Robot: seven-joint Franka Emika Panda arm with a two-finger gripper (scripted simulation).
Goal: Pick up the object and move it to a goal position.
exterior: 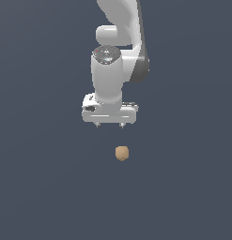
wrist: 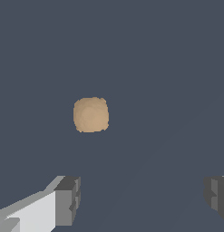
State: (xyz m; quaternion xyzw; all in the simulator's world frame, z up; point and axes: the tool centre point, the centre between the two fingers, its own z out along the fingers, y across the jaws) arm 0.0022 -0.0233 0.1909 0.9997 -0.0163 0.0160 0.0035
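Object (exterior: pixel 121 153): we see a small tan-orange, rounded, faintly faceted lump.
Gripper (exterior: pixel 110 125): we see its fingers spread apart, holding nothing.

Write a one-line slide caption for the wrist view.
Wrist view: open gripper apart from the tan-orange object, which lies ungrasped on the dark surface.

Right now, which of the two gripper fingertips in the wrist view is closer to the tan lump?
The fingertip with the white finger body showing behind it. The tan lump lies nearer it than the other fingertip, at the picture's edge. Neither touches it.
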